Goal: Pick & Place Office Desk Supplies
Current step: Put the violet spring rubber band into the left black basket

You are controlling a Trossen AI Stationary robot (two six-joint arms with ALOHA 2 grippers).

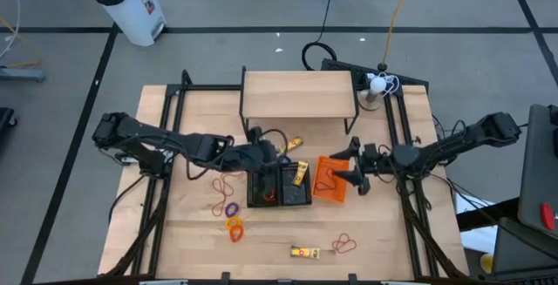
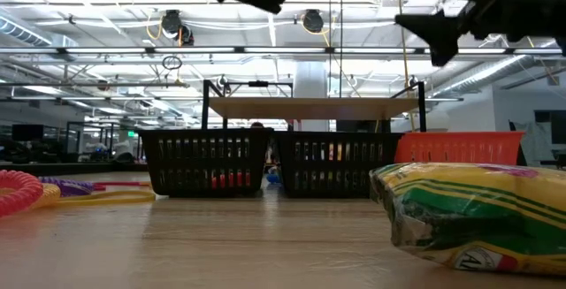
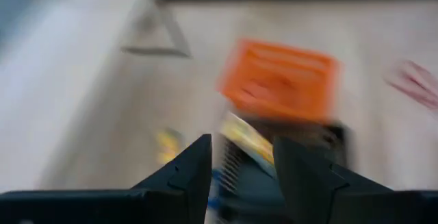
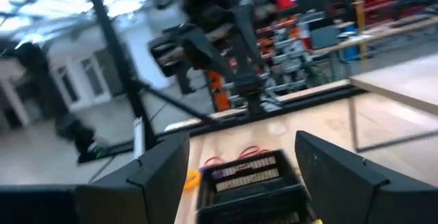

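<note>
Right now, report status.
Both end effectors open and empty: left over black basket, right beside orange bin. Rubber bands loose on table. Nothing blocking.

Both dark arms reach inward from the sides, raised above the tabletop. The left hand (image 1: 264,156) hangs near the middle, its two fingers (image 3: 188,172) parted with nothing between them. The right hand (image 1: 356,167) faces it, fingers (image 4: 161,166) spread wide.

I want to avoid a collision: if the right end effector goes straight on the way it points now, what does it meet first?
Probably the left arm, which lies directly ahead between the open fingers of the right end effector; depth is unclear.
</note>
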